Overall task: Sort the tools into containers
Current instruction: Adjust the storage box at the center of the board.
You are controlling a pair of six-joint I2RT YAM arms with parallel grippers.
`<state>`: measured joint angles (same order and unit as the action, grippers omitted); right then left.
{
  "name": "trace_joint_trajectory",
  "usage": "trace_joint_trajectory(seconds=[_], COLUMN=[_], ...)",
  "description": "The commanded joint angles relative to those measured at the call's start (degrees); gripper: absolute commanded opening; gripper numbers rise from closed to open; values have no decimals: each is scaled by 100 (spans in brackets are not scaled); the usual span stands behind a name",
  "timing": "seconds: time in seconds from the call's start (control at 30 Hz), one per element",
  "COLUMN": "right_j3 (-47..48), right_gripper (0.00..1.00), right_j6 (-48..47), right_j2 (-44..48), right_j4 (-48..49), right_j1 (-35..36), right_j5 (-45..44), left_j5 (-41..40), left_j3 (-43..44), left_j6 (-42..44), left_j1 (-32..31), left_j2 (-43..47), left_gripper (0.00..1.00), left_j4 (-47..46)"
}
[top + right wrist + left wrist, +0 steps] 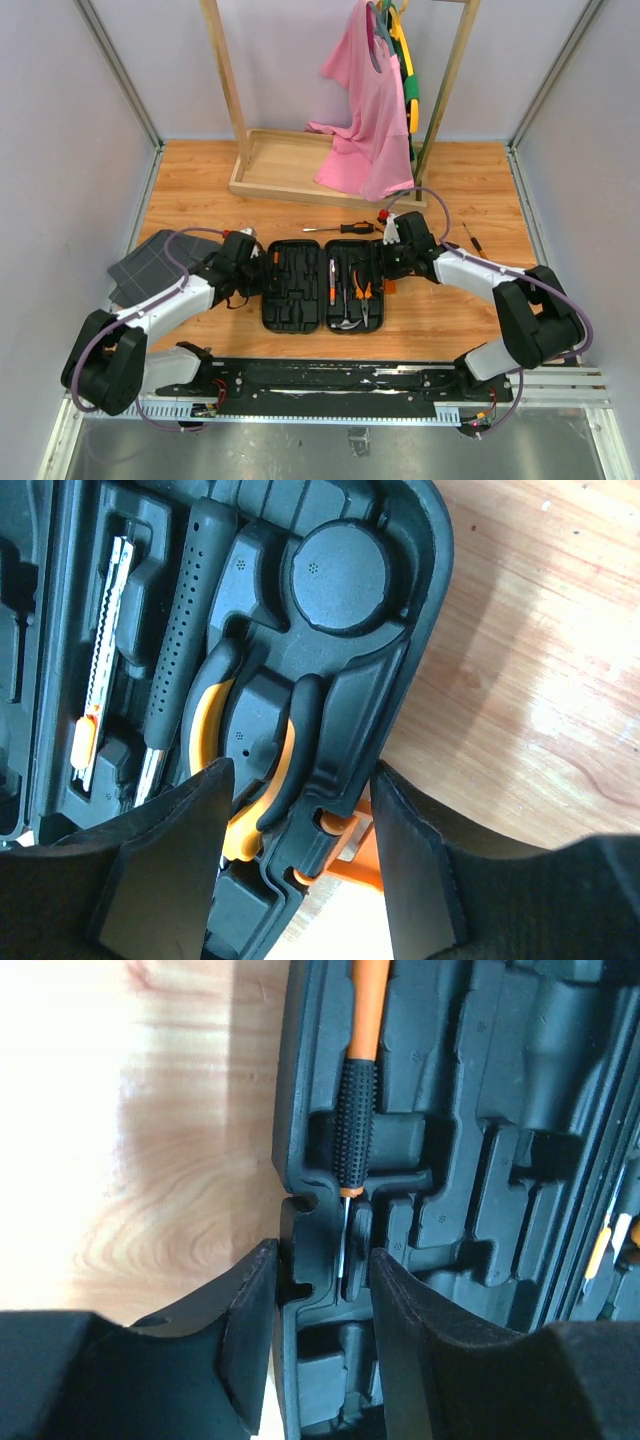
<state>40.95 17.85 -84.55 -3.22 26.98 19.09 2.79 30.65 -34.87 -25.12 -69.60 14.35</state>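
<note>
**Layout.** Tool case (297,300) lies open at table centre, halves side by side. L half is mostly bare slots, R half part filled, pliers (205,725) seated.

**Key relation.** Loose screwdriver (340,228) is seen on the wood just far of the case's R half. Its long axis runs L–R, handle to the R, close by the R wrist. Thin screwdriver (470,240) lies further R, well apart from the case, axis approx near–far. Both are judged nearer the R arm; the L arm would have to cross the case.

**L gripper** (322,1250). Set at the case's L rim, jaws part open. The rim wall and the shaft tip of a seated screwdriver (356,1110) are bracketed between the fingers. Nothing is seen gripped; contact w/ the rim can't be confirmed.

**R gripper** (302,768). Set at the case's R rim by the orange latch (345,860), jaws apart. One finger is over a pliers handle, the other outside the case over bare wood. Nothing is held.

**Next pick.** Judged to fall to the R arm, w/ jaws to be set across the shaft, i.e. closing near–far.
</note>
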Motion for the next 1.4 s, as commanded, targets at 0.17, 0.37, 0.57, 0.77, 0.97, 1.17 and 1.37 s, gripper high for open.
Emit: trace_joint_trajectory(seconds=[0.17,0.37,0.57,0.77,0.97,1.17,1.37], right_j3=[415,446,259,-35,-8,284,752], right_gripper=[65,70,74,81,83,83,84], right_j6=[-369,-517,-378,-142,-22,38,62], right_j2=[113,809,1710,2586,2755,1982,983], right_j4=[-246,-700,-1011,-1045,-1057,-879,-776], right_j1=[13,-15,-111,-479,-1365,-2455,-3079], right_j5=[-45,-1002,-2249,-2976,-3240,-2856,-2682], left_j5=[-258,-833,-1209,-1553,-1864,-2088,-2204], left_j3=[-232,-9,411,1065,1636,1869,1821], left_j6=[-711,-969,-745,-155,510,1134,1402], left_j1=[-221,-221,-221,-221,-221,-221,-221], left_j2=[1094,1495,1640,1725,1867,1932,1868], left_gripper=[49,58,60,62,63,66,66], left_j4=[780,1050,1070,1063,1171,1316,1498])
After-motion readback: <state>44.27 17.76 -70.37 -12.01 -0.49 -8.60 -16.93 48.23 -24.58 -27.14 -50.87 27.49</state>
